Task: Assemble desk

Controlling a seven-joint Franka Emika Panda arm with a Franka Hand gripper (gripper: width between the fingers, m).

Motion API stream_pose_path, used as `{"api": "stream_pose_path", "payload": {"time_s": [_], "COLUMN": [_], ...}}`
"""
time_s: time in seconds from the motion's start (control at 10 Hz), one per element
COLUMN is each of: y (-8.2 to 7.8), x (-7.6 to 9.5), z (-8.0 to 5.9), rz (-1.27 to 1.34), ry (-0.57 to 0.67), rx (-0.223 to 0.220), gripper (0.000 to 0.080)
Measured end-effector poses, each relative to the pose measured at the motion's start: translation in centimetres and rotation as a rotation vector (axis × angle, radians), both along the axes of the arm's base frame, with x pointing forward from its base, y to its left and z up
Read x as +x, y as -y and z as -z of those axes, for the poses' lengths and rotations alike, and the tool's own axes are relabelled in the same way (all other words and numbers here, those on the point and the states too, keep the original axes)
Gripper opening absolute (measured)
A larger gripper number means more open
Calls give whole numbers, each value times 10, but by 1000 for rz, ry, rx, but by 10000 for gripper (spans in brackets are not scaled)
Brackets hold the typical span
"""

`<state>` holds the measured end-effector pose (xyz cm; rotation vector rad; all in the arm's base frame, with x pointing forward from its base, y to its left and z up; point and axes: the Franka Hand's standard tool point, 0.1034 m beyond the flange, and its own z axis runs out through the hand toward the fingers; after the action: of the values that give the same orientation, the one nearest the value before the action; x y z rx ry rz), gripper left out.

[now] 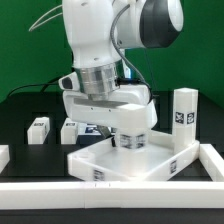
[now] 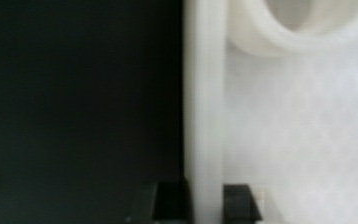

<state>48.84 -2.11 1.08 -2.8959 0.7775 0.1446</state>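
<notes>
Arm point(image 1: 105, 40): glossy white rounded casing with a dark joint cap; the largest item. It reaches down over the middle of the scene.
Worktop point(image 1: 30, 105): matte black, flat.
Border rails point(image 1: 110, 190): long white bars of square section along the near edge and both sides of the worktop.
Desk top point(image 1: 120, 162): wide flat white plastic slab with a raised rim and a tag on its front wall. It lies on the worktop under the arm, just behind the near rail.
Upright leg point(image 1: 183, 110): short square white post with a black-and-white tag, at the desk top's corner on the exterior view's right. Whether it is seated cannot be told.
Lying legs point(image 1: 38, 128): tagged white posts on their sides, on the exterior view's left.
Hand point(image 1: 133, 140): pinching the desk top's rim.
Wrist view only: dark square fingertips point(image 2: 165, 200) either side of the thin smooth rim wall, and a round socket point(image 2: 309, 30).
Exterior view only: legs, rails, tags.
</notes>
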Motion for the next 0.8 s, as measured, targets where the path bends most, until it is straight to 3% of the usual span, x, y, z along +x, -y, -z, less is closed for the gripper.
{"api": "stream_pose_path", "payload": {"time_s": [0.3,0.8], "y": [-11,1], "x": [31,28], "z": [-3,0], "rz": [-334,-643], "ry": [30,62], "rx": [-9,-7], "gripper": [62,62]}}
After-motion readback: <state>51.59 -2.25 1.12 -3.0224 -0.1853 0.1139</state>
